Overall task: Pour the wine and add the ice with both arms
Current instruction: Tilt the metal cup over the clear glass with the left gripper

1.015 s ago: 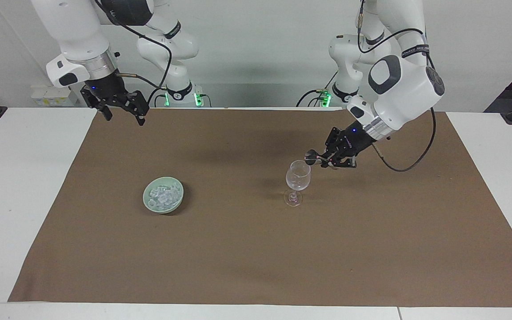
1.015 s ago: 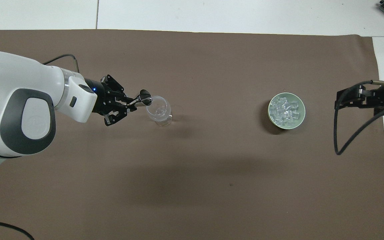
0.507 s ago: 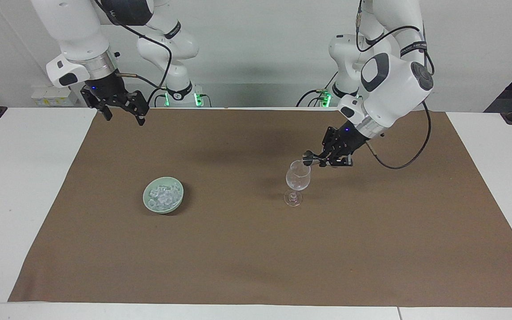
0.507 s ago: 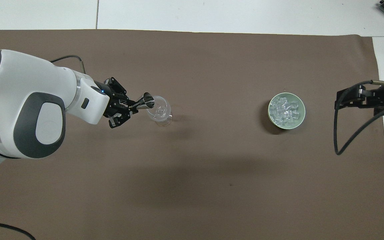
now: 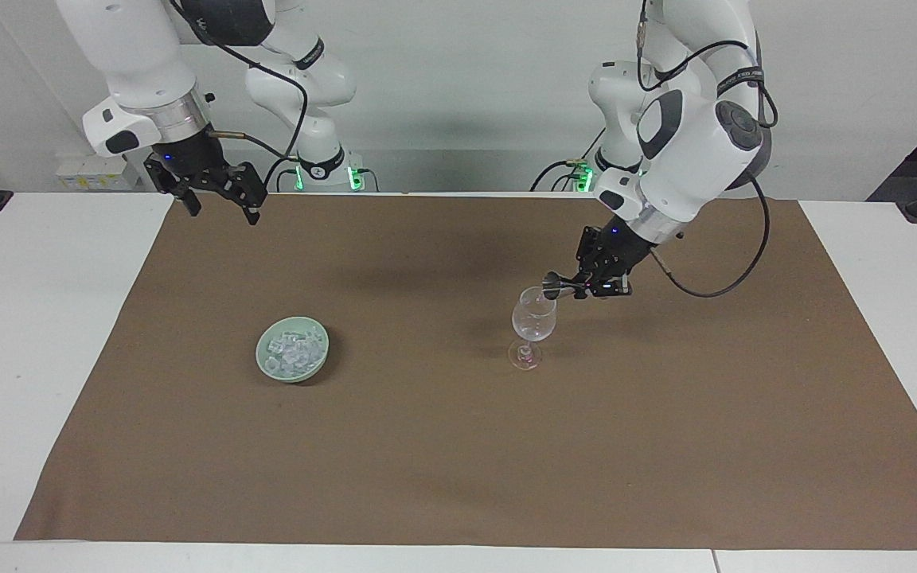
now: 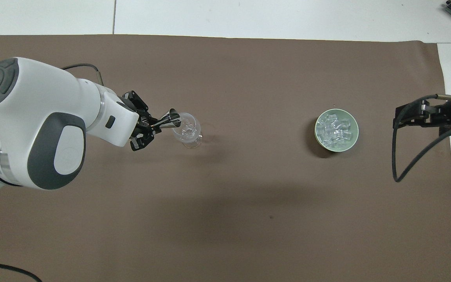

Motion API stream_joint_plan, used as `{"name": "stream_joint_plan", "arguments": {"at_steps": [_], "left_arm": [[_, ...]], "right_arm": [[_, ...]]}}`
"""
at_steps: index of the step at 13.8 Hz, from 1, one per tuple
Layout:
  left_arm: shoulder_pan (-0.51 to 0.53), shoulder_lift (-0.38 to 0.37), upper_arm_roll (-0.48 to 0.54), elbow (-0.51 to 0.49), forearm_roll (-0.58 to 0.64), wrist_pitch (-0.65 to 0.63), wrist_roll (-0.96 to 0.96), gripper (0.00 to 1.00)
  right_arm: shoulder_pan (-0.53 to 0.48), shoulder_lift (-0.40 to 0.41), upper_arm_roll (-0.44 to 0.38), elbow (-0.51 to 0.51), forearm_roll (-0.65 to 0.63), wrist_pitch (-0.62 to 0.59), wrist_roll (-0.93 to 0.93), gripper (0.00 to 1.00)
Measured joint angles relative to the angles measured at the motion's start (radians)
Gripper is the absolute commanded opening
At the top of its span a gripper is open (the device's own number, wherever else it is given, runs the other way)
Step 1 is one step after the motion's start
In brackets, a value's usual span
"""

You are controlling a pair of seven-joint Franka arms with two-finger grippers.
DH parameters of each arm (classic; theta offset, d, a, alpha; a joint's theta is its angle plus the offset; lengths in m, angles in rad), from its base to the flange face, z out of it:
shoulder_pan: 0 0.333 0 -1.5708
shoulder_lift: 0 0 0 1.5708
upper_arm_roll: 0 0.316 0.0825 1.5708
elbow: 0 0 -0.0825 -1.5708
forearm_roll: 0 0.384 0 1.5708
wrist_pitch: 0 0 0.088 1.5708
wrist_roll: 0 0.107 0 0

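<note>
A clear stemmed wine glass (image 5: 534,320) (image 6: 186,132) stands upright on the brown cloth toward the left arm's end. My left gripper (image 5: 568,286) (image 6: 156,125) is shut on a small metal jigger (image 5: 552,282) (image 6: 170,118), which lies tipped on its side with its mouth at the glass's rim. No wine can be made out in the jigger or the glass. The ice (image 5: 293,348) (image 6: 335,129) is heaped in a pale green bowl (image 5: 263,360) (image 6: 356,131) toward the right arm's end. My right gripper (image 5: 220,208) (image 6: 399,117) waits open and empty, raised over the cloth's edge.
The brown cloth (image 5: 458,446) (image 6: 225,219) covers most of the white table (image 5: 37,334). A black cable (image 6: 405,164) hangs in a loop from the right arm's wrist. Bowl and glass stand well apart from each other.
The left arm has swung its wrist and forearm round, rolling the jigger further over at the glass's rim. Glass, bowl and right arm have stayed where they were.
</note>
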Motion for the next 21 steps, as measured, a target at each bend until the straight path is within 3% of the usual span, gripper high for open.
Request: {"name": "stream_joint_plan", "arguments": {"at_steps": [21], "left_arm": [[-0.113,0.019,-0.002,0.098,0.413,-0.087,-0.224,0.00]], "right_arm": [[0.000,0.000,0.000,0.000,0.000,0.000,0.000,1.00]]}}
